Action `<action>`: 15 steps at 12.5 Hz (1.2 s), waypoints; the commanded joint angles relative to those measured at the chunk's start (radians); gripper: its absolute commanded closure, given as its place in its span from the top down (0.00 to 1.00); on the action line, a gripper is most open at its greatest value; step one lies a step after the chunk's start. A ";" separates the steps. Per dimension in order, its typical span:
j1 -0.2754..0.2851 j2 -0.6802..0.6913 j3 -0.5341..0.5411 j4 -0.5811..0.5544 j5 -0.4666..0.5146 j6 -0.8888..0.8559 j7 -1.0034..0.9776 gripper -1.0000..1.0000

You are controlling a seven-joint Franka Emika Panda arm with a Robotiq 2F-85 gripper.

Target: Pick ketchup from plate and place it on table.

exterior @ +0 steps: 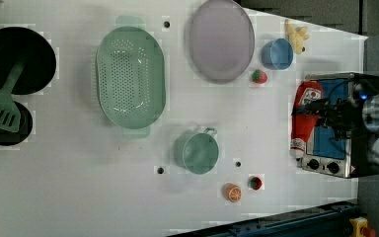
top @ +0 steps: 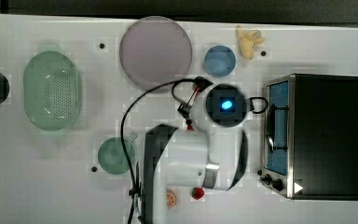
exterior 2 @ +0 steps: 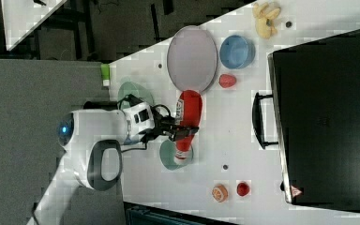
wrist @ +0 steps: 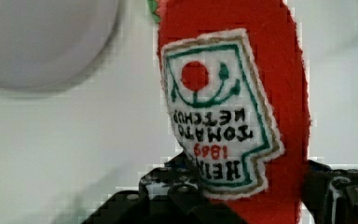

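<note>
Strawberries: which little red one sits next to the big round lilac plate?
The small red strawberry beside the lilac round plate, near the small blue bowl; the other strawberry lies far off, beside the orange slice.

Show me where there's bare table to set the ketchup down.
The gripper holds the ketchup. Bare table: the stretch below the green colander and left of the green cup in the left view. Crowded: around the plate, blue bowl and strawberry.
</note>
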 commanded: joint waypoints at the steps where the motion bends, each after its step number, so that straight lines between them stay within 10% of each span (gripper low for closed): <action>1: 0.020 -0.006 0.012 -0.083 -0.026 0.088 0.102 0.58; 6: 0.020 0.120 0.019 -0.122 -0.025 0.198 0.119 0.61; 10: 0.020 0.132 0.017 -0.105 -0.025 0.245 0.130 1.00; 15: 0.020 0.001 0.027 0.077 -0.020 -0.056 0.228 1.00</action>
